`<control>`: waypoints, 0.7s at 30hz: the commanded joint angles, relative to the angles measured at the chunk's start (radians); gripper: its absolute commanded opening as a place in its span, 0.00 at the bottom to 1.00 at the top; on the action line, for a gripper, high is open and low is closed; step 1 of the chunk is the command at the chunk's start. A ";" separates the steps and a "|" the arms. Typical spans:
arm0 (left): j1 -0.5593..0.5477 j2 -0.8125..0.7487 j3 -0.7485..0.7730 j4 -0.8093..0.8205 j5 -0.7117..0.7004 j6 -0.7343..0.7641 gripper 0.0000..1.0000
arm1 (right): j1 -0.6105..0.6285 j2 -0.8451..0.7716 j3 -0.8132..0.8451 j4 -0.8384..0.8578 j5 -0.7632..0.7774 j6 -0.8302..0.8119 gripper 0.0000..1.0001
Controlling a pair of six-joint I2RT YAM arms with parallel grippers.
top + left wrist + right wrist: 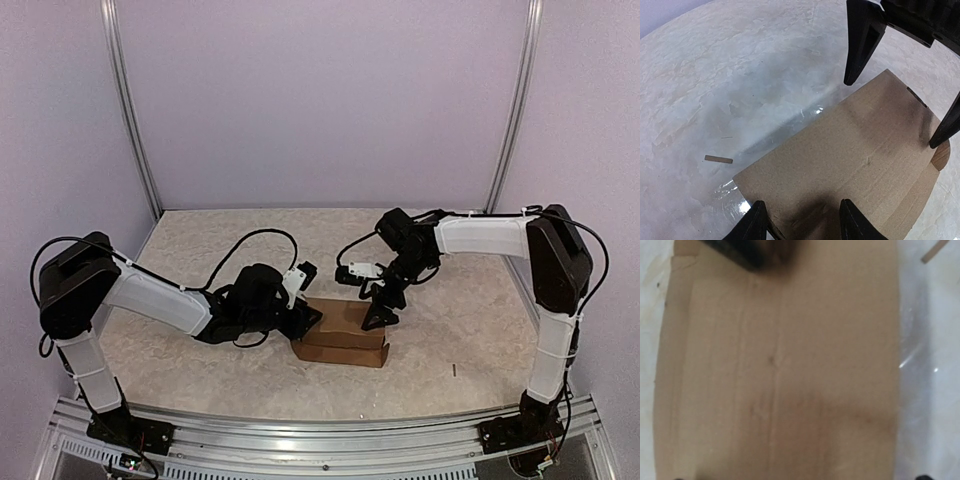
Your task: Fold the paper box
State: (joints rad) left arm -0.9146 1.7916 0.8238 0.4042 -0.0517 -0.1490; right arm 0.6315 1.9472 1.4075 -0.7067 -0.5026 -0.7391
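The paper box (342, 338) stands partly folded up in the middle of the table, plain brown cardboard with faint creases (775, 370). My left gripper (307, 318) is at its left end. In the left wrist view its fingers stand apart (805, 222): one at the box's corner, the other over the top face (840, 165). Nothing is clamped that I can see. My right gripper (381, 317) stands over the right end, spread wide. Both its black fingers (860, 45) straddle the far end of the cardboard. Only its fingertips show in the right wrist view (802, 478).
A small cardboard scrap (718, 159) lies on the marbled tabletop beside the box, also seen as a scrap (935, 251) in the right wrist view. Purple walls and two metal posts (130, 110) close off the back. A metal rail (320, 445) runs along the near edge.
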 commanded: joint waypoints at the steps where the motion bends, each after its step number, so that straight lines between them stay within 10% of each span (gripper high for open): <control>1: 0.008 0.043 -0.014 -0.076 0.016 -0.009 0.49 | 0.008 -0.003 -0.015 -0.044 0.001 0.005 1.00; 21: -0.021 -0.121 -0.097 -0.090 -0.134 -0.023 0.49 | 0.044 0.140 -0.054 -0.053 0.065 0.088 0.79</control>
State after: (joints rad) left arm -0.9199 1.7763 0.8116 0.3958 -0.0944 -0.1524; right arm 0.6601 1.9862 1.4082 -0.7158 -0.5190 -0.6441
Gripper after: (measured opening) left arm 0.489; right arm 0.799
